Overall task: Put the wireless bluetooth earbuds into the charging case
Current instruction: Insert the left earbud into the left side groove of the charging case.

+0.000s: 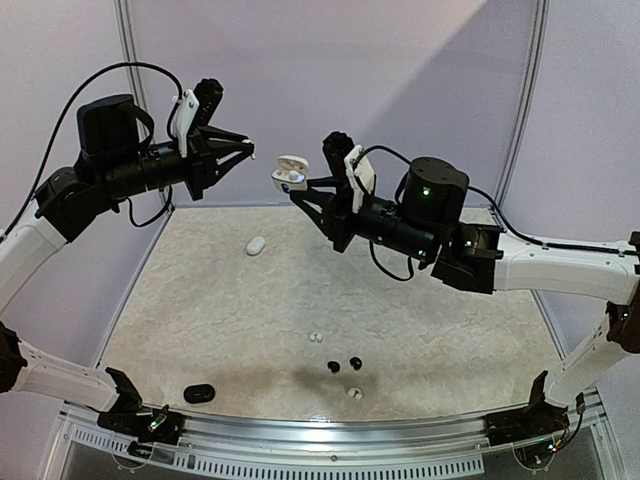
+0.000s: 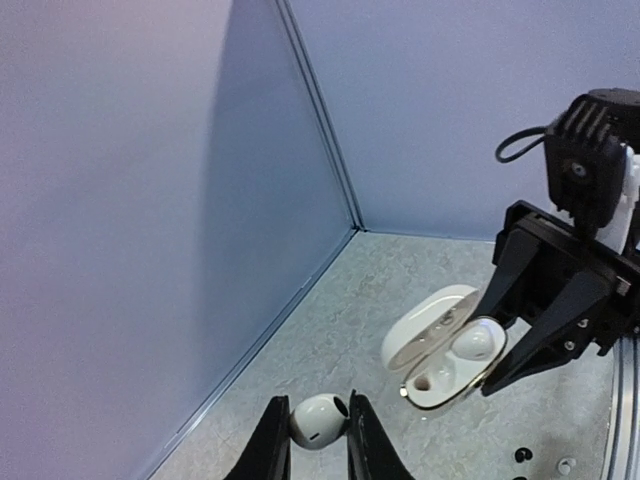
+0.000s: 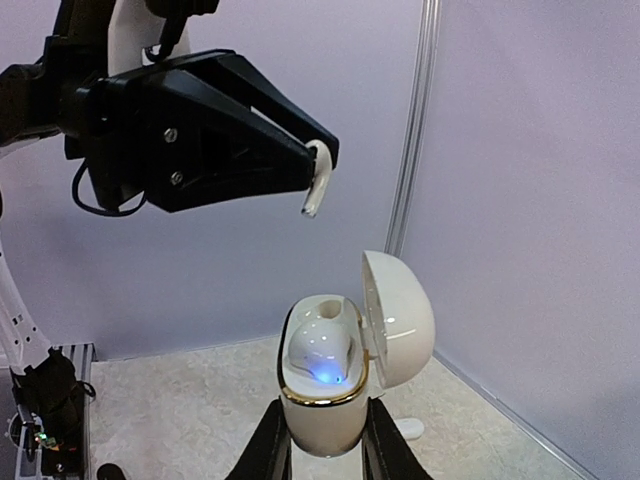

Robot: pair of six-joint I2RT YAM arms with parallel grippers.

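Observation:
My left gripper (image 2: 318, 408) is shut on a white earbud (image 2: 316, 424) and holds it high in the air; its short stem hangs down in the right wrist view (image 3: 314, 190). My right gripper (image 3: 325, 432) is shut on an open white charging case (image 3: 322, 410) with a gold rim, held upright in the air with its lid (image 3: 398, 318) swung back. One white bud (image 3: 320, 350) sits in the case with a blue light, beside an empty socket (image 3: 330, 306). In the top view the earbud (image 1: 251, 153) is left of the case (image 1: 290, 172), apart from it.
On the table lie a closed white case (image 1: 256, 245), a black case (image 1: 199, 393), two black buds (image 1: 334, 367) (image 1: 355, 362) and two white buds (image 1: 316, 338) (image 1: 353, 393). Walls enclose the back and sides.

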